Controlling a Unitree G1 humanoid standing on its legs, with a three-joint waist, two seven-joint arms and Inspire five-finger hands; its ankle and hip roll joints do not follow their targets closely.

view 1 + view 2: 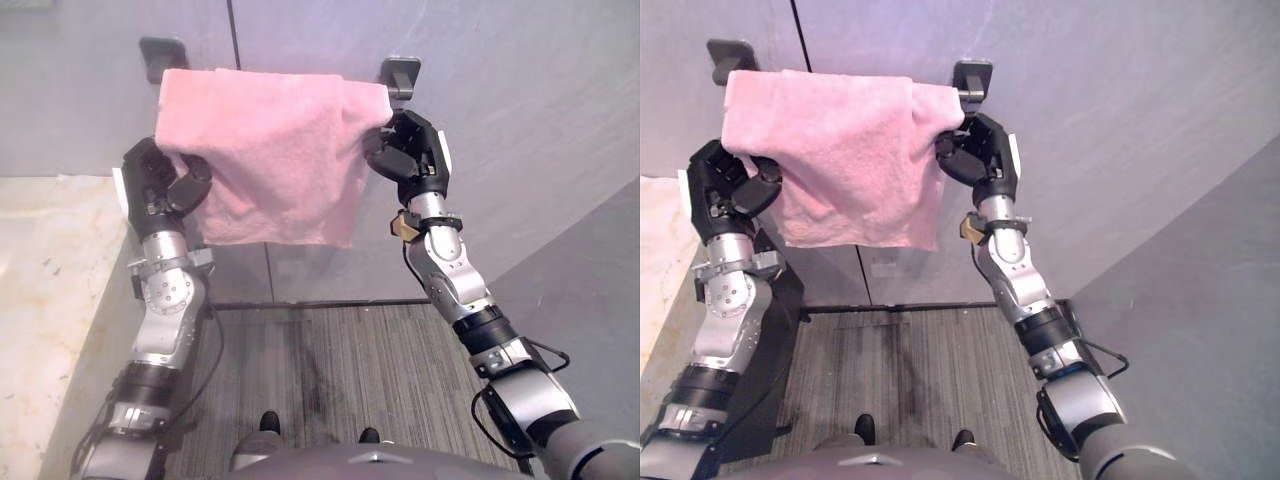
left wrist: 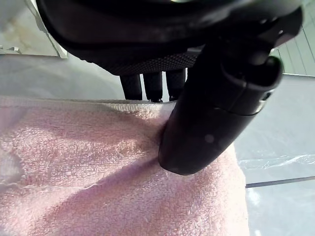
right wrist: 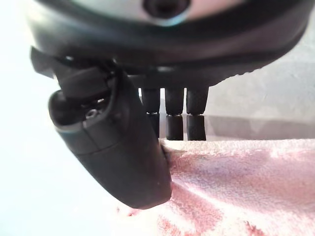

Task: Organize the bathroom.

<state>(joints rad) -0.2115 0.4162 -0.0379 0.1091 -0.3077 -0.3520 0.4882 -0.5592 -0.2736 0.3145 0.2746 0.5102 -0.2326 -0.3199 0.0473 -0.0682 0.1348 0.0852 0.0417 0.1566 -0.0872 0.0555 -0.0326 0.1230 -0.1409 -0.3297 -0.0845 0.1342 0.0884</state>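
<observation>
A pink towel (image 1: 270, 150) hangs draped over a wall rail held between two black brackets (image 1: 400, 72). My left hand (image 1: 150, 185) is at the towel's left side. In the left wrist view its thumb (image 2: 211, 123) presses on the cloth (image 2: 98, 187) and its fingers curl behind the edge, so it pinches the towel. My right hand (image 1: 415, 150) is at the right edge, just below the right bracket. The right wrist view shows its thumb (image 3: 123, 157) on the pink cloth (image 3: 246, 187) with the fingers behind it, also pinching.
The rail is fixed to a grey panelled wall (image 1: 520, 120). A pale marble counter (image 1: 50, 300) runs along the left. A dark striped floor mat (image 1: 340, 370) lies below the towel.
</observation>
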